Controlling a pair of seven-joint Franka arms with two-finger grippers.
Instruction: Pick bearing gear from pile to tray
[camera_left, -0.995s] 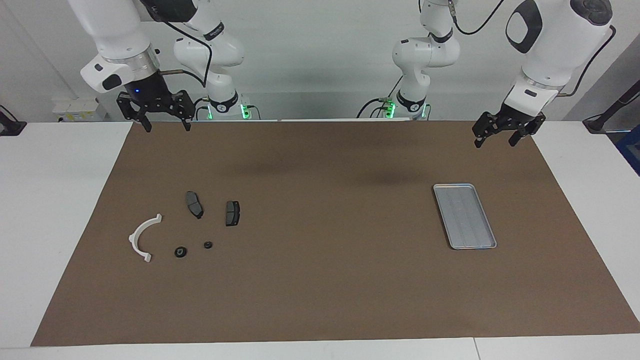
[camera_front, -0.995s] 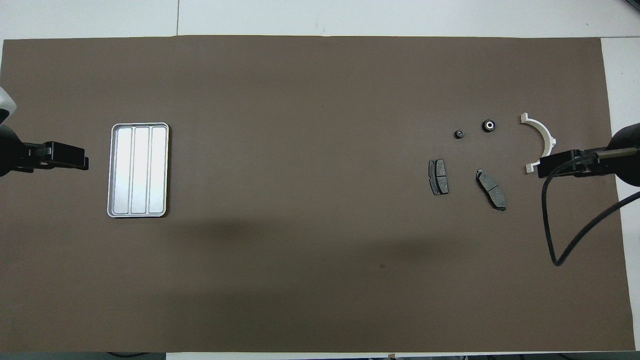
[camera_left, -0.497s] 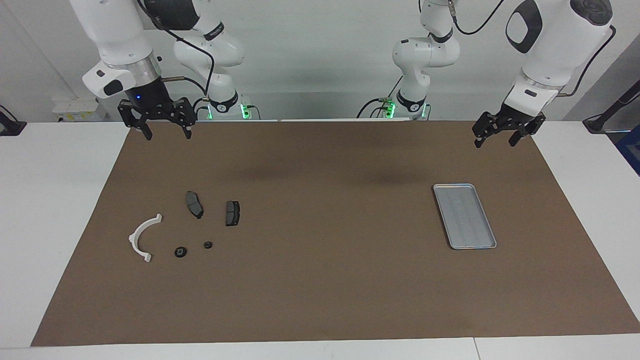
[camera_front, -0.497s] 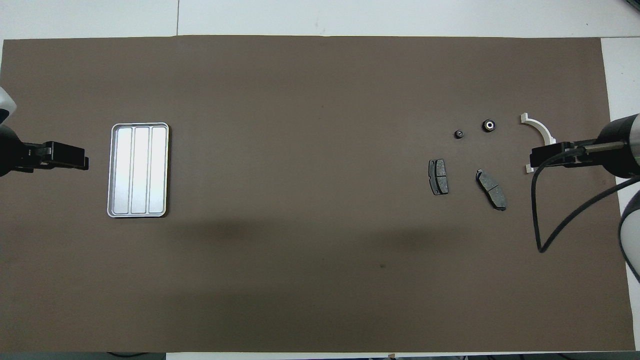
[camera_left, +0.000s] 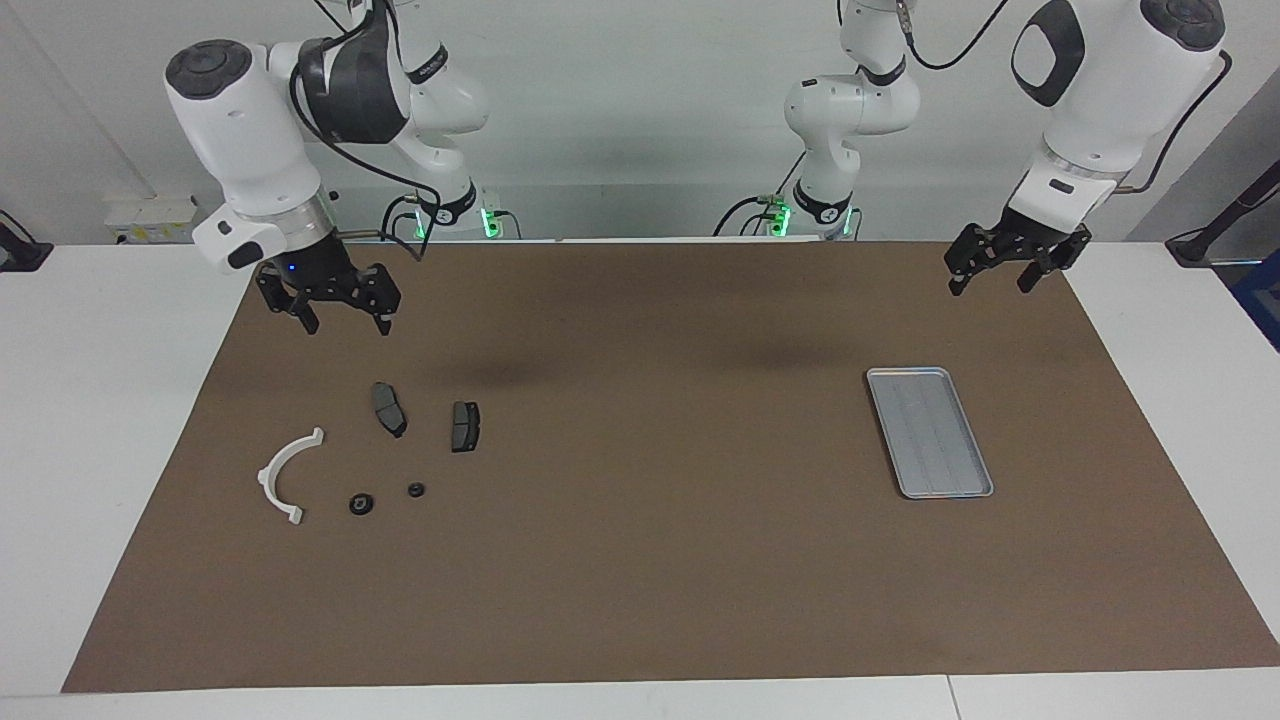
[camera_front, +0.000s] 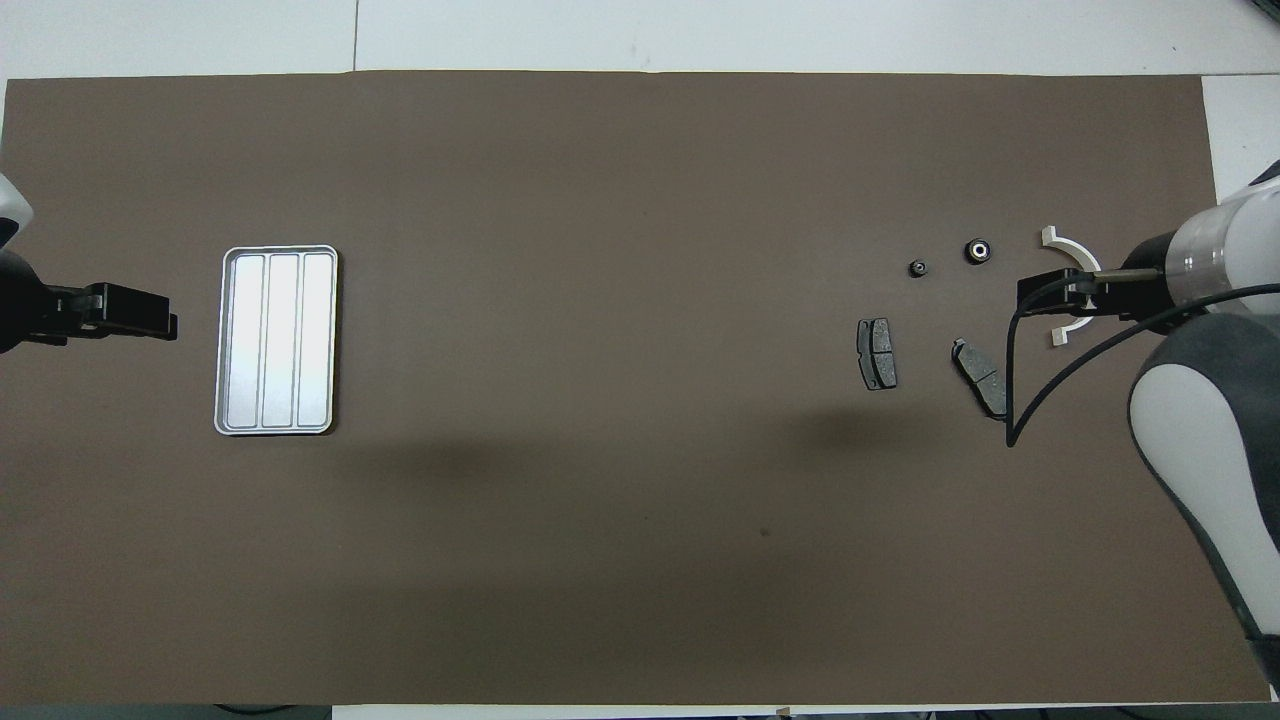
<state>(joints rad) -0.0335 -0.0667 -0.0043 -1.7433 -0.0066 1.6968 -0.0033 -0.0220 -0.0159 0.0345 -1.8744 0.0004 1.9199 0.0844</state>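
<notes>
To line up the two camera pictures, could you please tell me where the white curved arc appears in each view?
Facing view: the white curved arc lies low in the picture's left part, beside the larger black ring.
Overhead view: the arc lies at the picture's right, above mid-height, partly covered by the raised right gripper.
Shared landmark: the larger black ring lies beside the arc in both views.
</notes>
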